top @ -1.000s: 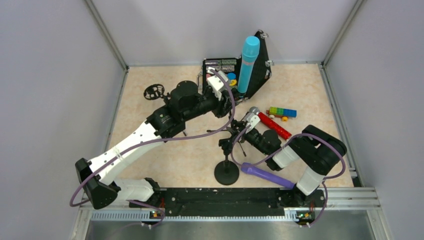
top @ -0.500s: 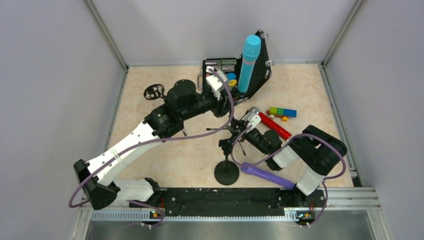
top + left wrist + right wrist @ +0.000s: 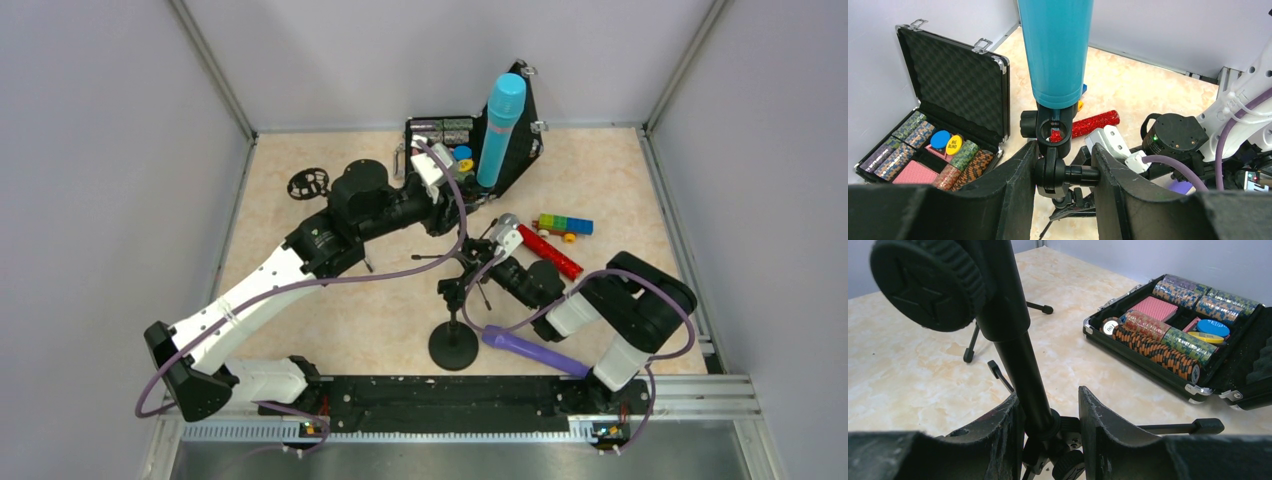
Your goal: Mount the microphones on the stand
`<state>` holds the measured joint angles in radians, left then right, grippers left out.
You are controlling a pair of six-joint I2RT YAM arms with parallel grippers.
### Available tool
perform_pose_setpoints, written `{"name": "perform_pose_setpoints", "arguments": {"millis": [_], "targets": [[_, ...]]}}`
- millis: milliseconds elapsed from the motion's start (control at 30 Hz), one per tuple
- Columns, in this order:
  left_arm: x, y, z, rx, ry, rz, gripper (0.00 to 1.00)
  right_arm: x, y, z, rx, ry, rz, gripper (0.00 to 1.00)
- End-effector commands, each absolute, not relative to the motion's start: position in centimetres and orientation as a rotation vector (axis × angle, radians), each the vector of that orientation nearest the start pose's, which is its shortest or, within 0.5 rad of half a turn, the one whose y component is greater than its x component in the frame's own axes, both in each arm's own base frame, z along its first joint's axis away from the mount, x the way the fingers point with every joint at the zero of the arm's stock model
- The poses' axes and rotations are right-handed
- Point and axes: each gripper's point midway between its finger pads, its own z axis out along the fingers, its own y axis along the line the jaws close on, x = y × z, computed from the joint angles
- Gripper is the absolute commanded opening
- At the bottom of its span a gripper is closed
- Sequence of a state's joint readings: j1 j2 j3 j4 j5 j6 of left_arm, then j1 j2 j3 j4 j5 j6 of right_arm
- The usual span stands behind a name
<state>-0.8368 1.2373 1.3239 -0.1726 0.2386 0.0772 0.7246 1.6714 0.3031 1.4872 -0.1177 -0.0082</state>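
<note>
While your left pincer pinches the stand at its swivel, the light blue microphone sits clipped just above its fingers (your right pincer clamps the stand lower down).

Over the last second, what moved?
The left arm drifted slightly left at the elbow and the blue microphone tipped its head a little right, with the left gripper clamped on the stand at its clip joint. The right gripper stayed on the pole. The red microphone, purple microphone and brick car did not move.
</note>
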Motion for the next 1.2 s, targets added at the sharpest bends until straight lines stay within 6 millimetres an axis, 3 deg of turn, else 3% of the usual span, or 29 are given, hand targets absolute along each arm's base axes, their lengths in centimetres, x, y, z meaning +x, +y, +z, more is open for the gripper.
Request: {"name": "perform_pose_setpoints", "arguments": {"millis": [0, 167, 300, 500, 867, 1167], "targets": [[22.9, -30.8, 51.0, 0.777, 1.045, -0.769, 0.00, 28.9, 28.6, 14.2, -0.628, 1.359, 0.671, 0.27], [23.4, -31.0, 49.2, 0.789, 1.079, -0.749, 0.00, 28.9, 28.7, 17.1, -0.619, 1.324, 0.678, 0.33], [23.9, -31.1, 47.8, 0.794, 1.112, -0.733, 0.00, 28.4, 28.7, 19.9, -0.620, 1.279, 0.696, 0.44], [24.8, -31.2, 45.8, 0.795, 1.166, -0.701, 0.00, 27.5, 27.8, 22.6, -0.595, 1.220, 0.701, 0.74], [26.4, -30.8, 43.7, 0.747, 1.214, -0.638, 0.00, 26.4, 25.1, 23.2, -0.514, 1.224, 0.668, 0.98], [28.0, -31.3, 42.0, 0.720, 1.240, -0.642, 0.00, 26.8, 23.8, 22.5, -0.442, 1.282, 0.640, 0.99]]}}
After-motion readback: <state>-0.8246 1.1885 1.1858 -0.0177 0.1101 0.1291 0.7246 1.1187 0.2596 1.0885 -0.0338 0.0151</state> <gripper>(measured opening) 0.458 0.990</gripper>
